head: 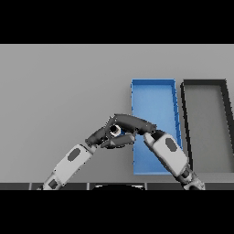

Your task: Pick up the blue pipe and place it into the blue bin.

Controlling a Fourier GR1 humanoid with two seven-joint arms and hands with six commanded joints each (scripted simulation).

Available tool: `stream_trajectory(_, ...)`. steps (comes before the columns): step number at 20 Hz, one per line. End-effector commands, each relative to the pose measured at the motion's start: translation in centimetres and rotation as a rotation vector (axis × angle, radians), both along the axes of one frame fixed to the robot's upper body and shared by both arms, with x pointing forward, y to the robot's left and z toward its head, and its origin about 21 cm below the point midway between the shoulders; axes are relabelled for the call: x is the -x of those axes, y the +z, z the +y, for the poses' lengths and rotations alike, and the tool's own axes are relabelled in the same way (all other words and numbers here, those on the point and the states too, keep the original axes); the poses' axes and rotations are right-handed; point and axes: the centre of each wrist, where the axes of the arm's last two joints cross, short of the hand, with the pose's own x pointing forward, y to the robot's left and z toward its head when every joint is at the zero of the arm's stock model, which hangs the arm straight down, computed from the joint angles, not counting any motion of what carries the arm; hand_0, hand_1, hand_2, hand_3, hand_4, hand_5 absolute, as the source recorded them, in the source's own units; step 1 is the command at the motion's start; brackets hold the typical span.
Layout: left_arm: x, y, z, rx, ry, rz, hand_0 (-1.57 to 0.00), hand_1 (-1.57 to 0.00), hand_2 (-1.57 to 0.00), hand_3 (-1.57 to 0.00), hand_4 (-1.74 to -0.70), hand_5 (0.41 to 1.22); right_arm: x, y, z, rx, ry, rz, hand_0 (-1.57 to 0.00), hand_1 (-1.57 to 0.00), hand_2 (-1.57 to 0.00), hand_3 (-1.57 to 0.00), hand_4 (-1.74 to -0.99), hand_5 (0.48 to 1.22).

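- The blue bin (155,93) is a long, shallow, straight-walled rectangular tray lying flat on the grey worktop (59,87), and it serves as the landmark here.
- Just right of the blue bin, with a thin strip of worktop between, lies a black-rimmed bin (186,119) of similar shape with a grey floor.
- Left of and beyond the blue bin the smooth, matt worktop is wide open.
- The right hand (130,122) reaches across the blue bin's left wall, dark fingers curled over a small piece.
- The left hand (116,141) sits just left of that wall, directly left of the right hand, fingers curled; whether it grips anything cannot be told.
- The blue pipe (118,131) shows only as a small pale round end with a blue patch between both hands, at the bin's left edge.
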Motion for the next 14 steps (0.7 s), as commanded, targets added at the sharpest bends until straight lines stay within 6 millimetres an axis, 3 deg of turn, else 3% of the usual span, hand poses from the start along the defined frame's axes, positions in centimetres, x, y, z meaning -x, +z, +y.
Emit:
stream_trajectory(1, -0.25, 0.17, 0.27, -0.003, -0.011, -0.010, -1.43, -1.22, -1.35, -0.53, -1.64, 1.219, 0.19, 0.15, 0.15, -0.026, 0.009, 0.006, -1.53, -1.53, -1.53, -1.52, -1.474, 1.166)
stream_trajectory(2, -0.59, 0.15, 0.62, -0.006, -0.021, -0.031, -1.41, -1.19, -1.24, -0.52, -1.54, 1.219, 0.22, 0.24, 0.18, -0.040, 0.009, -0.001, -1.54, -1.54, -1.54, -1.53, -1.477, 1.177)
stream_trajectory(4, -0.55, 0.15, 0.88, -0.037, -0.044, -0.019, -0.98, -0.80, -0.82, -0.33, -1.34, 1.220, 0.55, 0.25, 0.37, -0.031, 0.012, -0.015, -1.55, -1.55, -1.55, -1.54, -1.480, 1.193)
stream_trajectory(7, -0.58, 0.38, 0.98, -0.086, -0.080, -0.018, -0.50, -0.41, -0.42, -0.17, -1.11, 1.184, 0.54, 0.67, 0.36, -0.032, 0.007, -0.011, -1.56, -1.56, -1.56, -1.56, -1.482, 1.206)
stream_trajectory(10, -0.82, 0.43, 0.75, -0.114, -0.065, -0.051, -0.26, -0.21, -0.21, -0.09, -0.95, 0.964, 0.51, 0.52, 0.04, -0.060, 0.009, -0.003, -1.57, -1.57, -1.57, -1.56, -1.484, 1.214)
stream_trajectory(14, -0.76, 0.04, 0.93, -0.144, -0.023, -0.058, -0.10, -0.09, -0.09, -0.03, -0.84, 0.754, 0.74, 0.51, 0.32, -0.057, 0.001, 0.000, -1.57, -1.57, -1.57, -1.57, -1.485, 1.218)
